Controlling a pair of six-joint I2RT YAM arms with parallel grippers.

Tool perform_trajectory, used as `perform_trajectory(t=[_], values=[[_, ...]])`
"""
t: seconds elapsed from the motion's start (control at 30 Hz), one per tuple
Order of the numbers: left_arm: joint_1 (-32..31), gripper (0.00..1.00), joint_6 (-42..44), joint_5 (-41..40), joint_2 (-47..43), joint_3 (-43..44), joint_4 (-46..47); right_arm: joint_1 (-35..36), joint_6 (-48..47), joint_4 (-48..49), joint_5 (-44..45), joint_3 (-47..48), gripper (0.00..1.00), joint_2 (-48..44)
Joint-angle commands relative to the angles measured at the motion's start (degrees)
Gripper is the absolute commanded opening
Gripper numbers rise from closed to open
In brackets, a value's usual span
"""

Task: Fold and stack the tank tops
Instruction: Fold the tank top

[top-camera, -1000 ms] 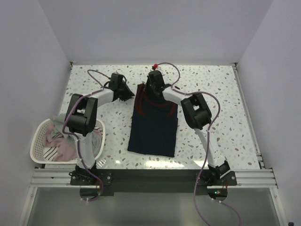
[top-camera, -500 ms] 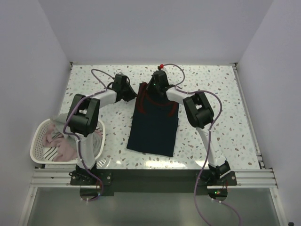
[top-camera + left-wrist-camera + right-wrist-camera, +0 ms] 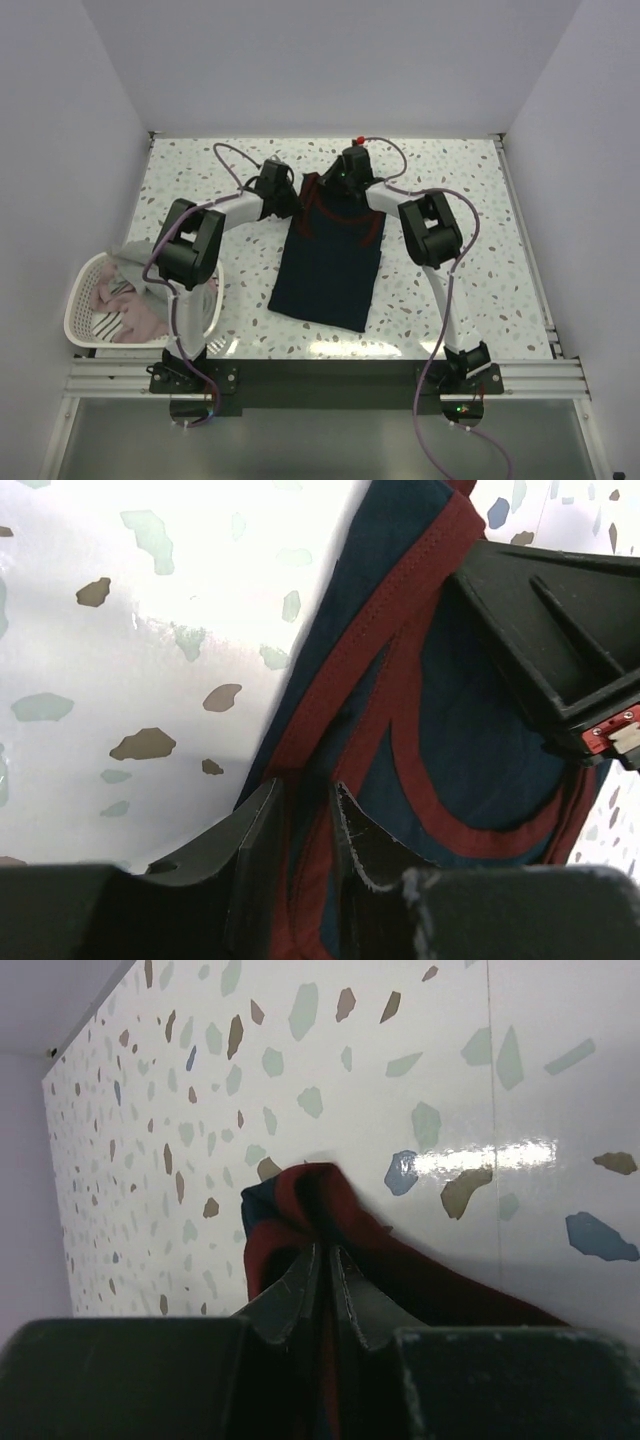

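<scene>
Navy jersey point(image 3: 328, 270): soft, limp, light, likely to sag; best held at the shoulders. My left pincer point(image 3: 305, 810) is part open over its red trim there and my right pincer is clamped on it.

The jersey point(image 3: 325, 270) is lying flat at the middle of the desk point(image 3: 470, 230), with its straps toward the far edge. The left fingers point(image 3: 255, 850) are part open at its far-left strap and the right fingers point(image 3: 295, 1295) are pinching the top of that strap. The basket point(image 3: 78, 300) is sitting at the desk's near-left corner, with other tank tops point(image 3: 130, 315) heaped in it.
</scene>
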Motion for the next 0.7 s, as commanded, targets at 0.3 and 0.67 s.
perform_trajectory(t=[0.3,0.67], values=[[-1.8,0.30,1.1,-6.1,1.0,2.5,-4.1,-2.8,4.3,0.5,-2.9,-1.4,0.29,-5.5],[-1.9,0.30,1.8,-6.4,0.6,2.9,-4.2,-0.9,6.4,8.0,-4.6,-2.4,0.11,-7.6]])
